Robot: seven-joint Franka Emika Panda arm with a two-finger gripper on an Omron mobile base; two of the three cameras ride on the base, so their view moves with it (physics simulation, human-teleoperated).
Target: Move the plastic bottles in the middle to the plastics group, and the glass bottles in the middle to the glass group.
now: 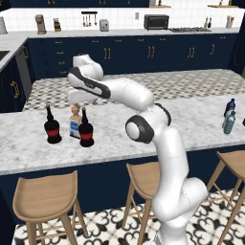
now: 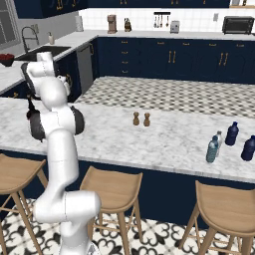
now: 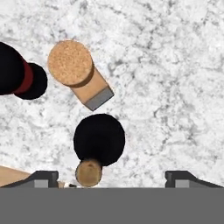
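Observation:
My gripper (image 3: pixel 113 178) is open and looks straight down on a black round-bodied bottle (image 3: pixel 99 139) with a cork top, which stands free between the spread fingertips (image 3: pixel 43 178). In the left base view the gripper (image 1: pixel 80 101) hangs just above this bottle (image 1: pixel 86 130). Beside it stand the square tan bottle with a blue label (image 1: pixel 75 123) (image 3: pixel 74 70) and a second black red-banded bottle (image 1: pixel 52 127) (image 3: pixel 17 74). Far to the right, a teal bottle (image 2: pixel 212 149) and a pale whitish one (image 2: pixel 219 141) stand by two navy bottles (image 2: pixel 231 133).
Two small brown shakers (image 2: pixel 141 119) stand mid-counter on the marble island (image 1: pixel 143 139). Wooden stools (image 1: pixel 45 198) line its near edge. The navy and teal bottles (image 1: pixel 229 117) sit close to the island's right end. A back counter with a toaster oven (image 1: pixel 156 21) lies behind.

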